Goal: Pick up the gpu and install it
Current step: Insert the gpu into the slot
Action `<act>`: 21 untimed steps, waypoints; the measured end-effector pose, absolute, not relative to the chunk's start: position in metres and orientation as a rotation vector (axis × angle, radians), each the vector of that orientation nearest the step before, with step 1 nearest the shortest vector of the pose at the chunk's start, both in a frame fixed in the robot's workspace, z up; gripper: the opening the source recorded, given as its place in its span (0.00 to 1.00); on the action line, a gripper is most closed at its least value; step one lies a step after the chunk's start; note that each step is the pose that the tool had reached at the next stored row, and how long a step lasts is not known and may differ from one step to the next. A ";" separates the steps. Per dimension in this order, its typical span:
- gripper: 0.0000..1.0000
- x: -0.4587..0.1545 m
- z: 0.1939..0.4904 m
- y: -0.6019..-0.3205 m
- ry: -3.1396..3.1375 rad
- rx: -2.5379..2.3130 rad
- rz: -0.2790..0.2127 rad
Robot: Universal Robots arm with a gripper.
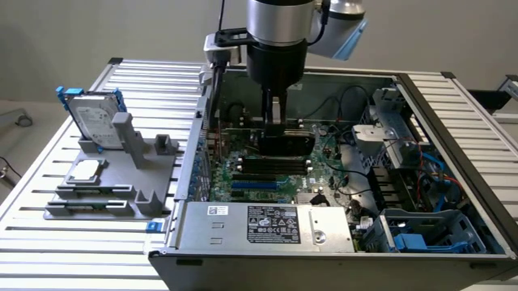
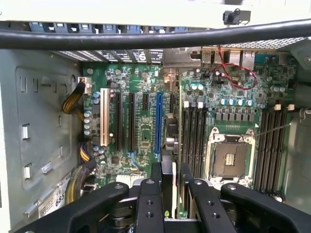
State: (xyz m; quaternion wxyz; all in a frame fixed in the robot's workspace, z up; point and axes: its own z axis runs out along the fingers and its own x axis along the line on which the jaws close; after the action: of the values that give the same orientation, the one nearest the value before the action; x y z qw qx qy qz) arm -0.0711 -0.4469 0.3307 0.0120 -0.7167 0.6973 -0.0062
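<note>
My gripper (image 1: 277, 128) reaches down into the open computer case (image 1: 453, 115), over the motherboard (image 1: 267, 176). It is shut on the gpu (image 1: 285, 145), a dark flat card that hangs below the fingers, just above the board's black slots. In the wrist view the gpu (image 2: 168, 189) shows edge-on as a thin strip between the two black fingers of my gripper (image 2: 170, 167). The card's edge runs roughly parallel to the long blue slot (image 2: 159, 126) and sits a little to one side of it. Whether the card touches a slot is hidden.
A silver hard drive in a blue frame (image 1: 93, 118) and a small square CPU chip (image 1: 87, 171) rest on the grey fixture (image 1: 121, 182) at the exterior view's left. The power supply (image 1: 259, 223), drive bays (image 1: 429, 230), cables (image 2: 233, 73) and an open CPU socket (image 2: 231, 158) crowd the case.
</note>
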 end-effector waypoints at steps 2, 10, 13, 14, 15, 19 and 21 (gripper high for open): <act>0.26 -0.071 0.328 -0.447 2.173 -2.235 -0.020; 0.26 -0.072 0.314 -0.454 2.175 -2.237 -0.018; 0.26 -0.072 0.310 -0.459 2.179 -2.241 -0.010; 0.26 -0.072 0.309 -0.461 2.180 -2.242 -0.006; 0.26 -0.072 0.308 -0.462 2.182 -2.244 -0.001; 0.26 -0.072 0.307 -0.464 2.197 -2.259 0.030; 0.26 -0.073 0.304 -0.464 2.198 -2.260 0.033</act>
State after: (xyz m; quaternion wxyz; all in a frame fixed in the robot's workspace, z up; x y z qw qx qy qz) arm -0.0725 -0.4644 0.3036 -0.0056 -0.7168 0.6972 0.0103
